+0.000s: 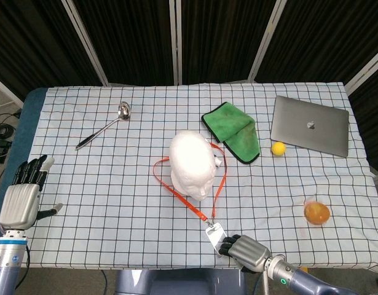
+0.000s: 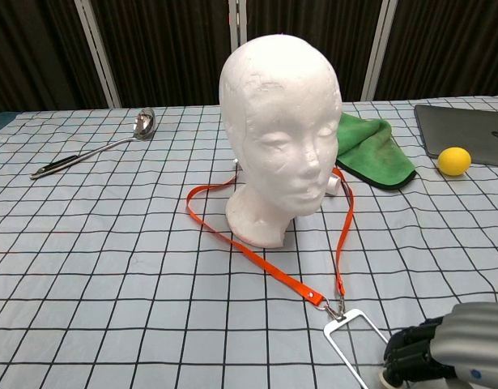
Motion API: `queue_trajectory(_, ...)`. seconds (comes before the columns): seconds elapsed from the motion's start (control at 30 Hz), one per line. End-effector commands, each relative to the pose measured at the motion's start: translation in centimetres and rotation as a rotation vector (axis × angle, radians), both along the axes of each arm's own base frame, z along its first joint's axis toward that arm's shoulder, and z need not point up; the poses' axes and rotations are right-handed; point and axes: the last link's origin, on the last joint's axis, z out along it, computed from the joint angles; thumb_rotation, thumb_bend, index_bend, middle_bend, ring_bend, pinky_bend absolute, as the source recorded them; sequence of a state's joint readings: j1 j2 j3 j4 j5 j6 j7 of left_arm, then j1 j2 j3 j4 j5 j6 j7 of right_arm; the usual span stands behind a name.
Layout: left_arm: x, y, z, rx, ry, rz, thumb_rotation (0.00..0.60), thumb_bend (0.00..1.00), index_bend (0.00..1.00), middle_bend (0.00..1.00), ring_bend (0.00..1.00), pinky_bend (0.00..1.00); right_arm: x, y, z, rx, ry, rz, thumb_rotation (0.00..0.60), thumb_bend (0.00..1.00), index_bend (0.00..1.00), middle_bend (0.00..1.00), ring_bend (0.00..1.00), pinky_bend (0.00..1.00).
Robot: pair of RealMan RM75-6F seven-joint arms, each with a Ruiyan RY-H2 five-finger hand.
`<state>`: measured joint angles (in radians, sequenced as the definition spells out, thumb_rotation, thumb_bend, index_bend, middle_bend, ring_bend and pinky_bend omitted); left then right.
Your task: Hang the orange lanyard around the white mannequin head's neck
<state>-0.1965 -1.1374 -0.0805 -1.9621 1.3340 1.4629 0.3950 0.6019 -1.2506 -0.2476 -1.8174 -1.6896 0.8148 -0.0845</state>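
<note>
The white mannequin head [image 1: 190,163] [image 2: 280,121] stands upright mid-table, facing the near edge. The orange lanyard [image 1: 187,198] [image 2: 265,261] lies on the cloth, looped around the base of the neck and drawn into a narrow V toward the front. Its clear badge holder [image 1: 214,233] [image 2: 350,336] sits near the table's front edge. My right hand [image 1: 244,251] [image 2: 439,355] grips the badge holder's near end with curled fingers. My left hand [image 1: 24,195] hovers with its fingers spread over the table's left edge, holding nothing.
A metal ladle [image 1: 104,128] lies at the back left. A green cloth [image 1: 234,133], a yellow ball [image 1: 278,148] and a grey laptop [image 1: 310,125] are behind and right of the head. An orange-tinted cup [image 1: 316,212] stands front right.
</note>
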Motion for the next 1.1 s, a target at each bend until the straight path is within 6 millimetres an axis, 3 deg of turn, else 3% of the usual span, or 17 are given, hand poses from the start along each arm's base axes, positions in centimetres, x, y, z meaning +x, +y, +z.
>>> queue_trajectory(0.03, 0.0, 0.0, 0.0, 0.002, -0.001, 0.000, 0.600, 0.00, 0.00, 0.00, 0.00, 0.00, 0.2, 0.0, 0.5, -0.009, -0.012, -0.003, 0.600, 1.00, 0.31, 0.27, 0.16, 0.26)
queue_trajectory(0.3, -0.2, -0.1, 0.2, 0.002, -0.005, 0.004, 0.600, 0.00, 0.00, 0.00, 0.00, 0.00, -0.4, -1.2, 4.1, -0.192, -0.100, -0.012, 0.600, 1.00, 0.31, 0.26, 0.16, 0.26)
queue_trajectory(0.57, -0.2, -0.7, -0.1, -0.012, 0.012, -0.026, 0.600, 0.00, 0.00, 0.00, 0.00, 0.00, -5.2, -2.0, 10.0, -0.463, -0.129, 0.037, 0.600, 1.00, 0.30, 0.23, 0.16, 0.22)
queue_trajectory(0.63, -0.2, -1.0, -0.3, -0.015, 0.011, -0.035, 0.600, 0.00, 0.00, 0.00, 0.00, 0.00, -6.7, -1.7, 11.2, -0.542, -0.167, 0.006, 0.600, 0.91, 0.28, 0.20, 0.13, 0.16)
queue_trajectory(0.67, -0.2, -1.2, -0.4, -0.017, 0.008, -0.036, 0.600, 0.00, 0.00, 0.00, 0.00, 0.00, -7.1, -1.5, 11.5, -0.569, -0.177, -0.007, 0.600, 0.80, 0.25, 0.18, 0.11, 0.11)
queue_trajectory(0.73, -0.3, -1.6, -0.4, -0.021, 0.002, -0.041, 0.600, 0.00, 0.00, 0.00, 0.00, 0.00, -8.4, -1.0, 12.6, -0.657, -0.205, -0.047, 0.600, 0.40, 0.17, 0.10, 0.03, 0.02)
queue_trajectory(0.8, -0.5, -1.9, -0.4, -0.027, 0.007, -0.049, 0.600, 0.00, 0.00, 0.00, 0.00, 0.00, -9.2, -0.5, 13.5, -0.731, -0.226, -0.092, 0.600, 0.11, 0.10, 0.03, 0.00, 0.00)
queue_trajectory(0.83, -0.6, -2.0, -0.4, -0.032, 0.006, -0.052, 0.600, 0.00, 0.00, 0.00, 0.00, 0.00, -9.4, -0.2, 13.8, -0.763, -0.251, -0.116, 0.600, 0.03, 0.06, 0.00, 0.00, 0.00)
queue_trajectory(0.9, -0.9, -2.3, -0.3, -0.040, 0.001, -0.056, 0.600, 0.00, 0.00, 0.00, 0.00, 0.00, -9.7, 0.3, 14.3, -0.814, -0.296, -0.172, 0.600, 0.00, 0.01, 0.00, 0.00, 0.00)
queue_trajectory(1.1, -1.5, -2.8, -0.1, -0.050, -0.009, -0.065, 0.600, 0.00, 0.00, 0.00, 0.00, 0.00, -10.0, 0.6, 15.1, -0.906, -0.287, -0.246, 0.600, 0.00, 0.00, 0.00, 0.00, 0.00)
